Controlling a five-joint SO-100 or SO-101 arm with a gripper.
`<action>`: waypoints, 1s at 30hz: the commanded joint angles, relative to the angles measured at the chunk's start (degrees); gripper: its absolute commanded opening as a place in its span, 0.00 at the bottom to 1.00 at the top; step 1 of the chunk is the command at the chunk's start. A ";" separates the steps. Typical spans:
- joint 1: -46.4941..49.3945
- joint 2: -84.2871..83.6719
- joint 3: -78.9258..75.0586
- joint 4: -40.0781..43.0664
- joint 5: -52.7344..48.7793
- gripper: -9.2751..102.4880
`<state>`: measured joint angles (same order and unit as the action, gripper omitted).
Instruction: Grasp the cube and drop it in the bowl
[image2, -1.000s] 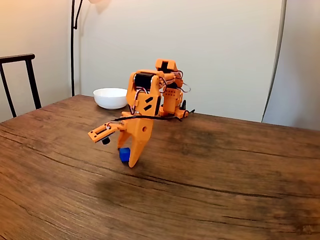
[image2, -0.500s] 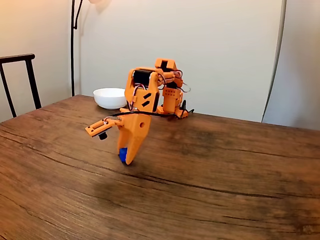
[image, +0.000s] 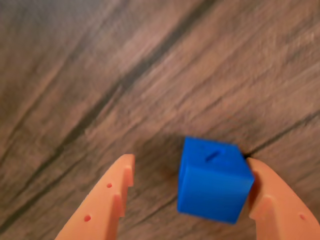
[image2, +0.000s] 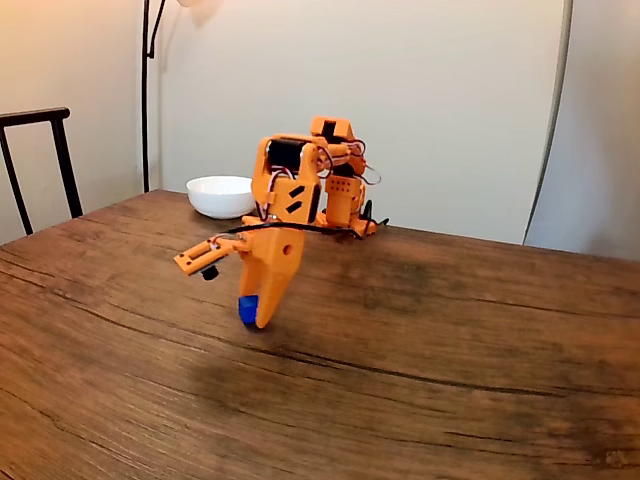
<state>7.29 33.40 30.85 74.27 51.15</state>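
At the far left of the fixed view a dark metal chair frame (image2: 40, 160) stands beyond the brown, strongly grained wooden table (image2: 450, 380), and a thin black lamp pole (image2: 146, 90) rises against the pale wall. Right of that, on the far part of the table, sits the round glossy white bowl (image2: 222, 195), well apart from the cube and just left of the orange plastic robot arm (image2: 300, 190). The arm bends forward and down, so that its orange two-finger gripper (image2: 255, 312) points at the table nearer the camera, with the small bright-blue cube (image2: 246, 309) at its tip, close to the tabletop; whether the cube touches the wood is hard to tell from this angle. In the wrist view the left orange finger (image: 107, 200) stands clear of the cube (image: 212, 180), with a strip of wood grain showing between them, while the right finger (image: 275, 200) lies against the cube's right side. The jaws are thus parted around the cube and not yet clamped on it; the cube sits tilted slightly, a small dark slot on its upper face.
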 joint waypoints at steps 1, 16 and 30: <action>-0.35 0.09 -0.09 1.58 0.18 0.35; -0.35 -0.09 0.35 0.97 0.18 0.34; -0.44 -7.56 -5.27 -0.35 -0.26 0.15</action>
<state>6.94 28.83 26.98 74.00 51.15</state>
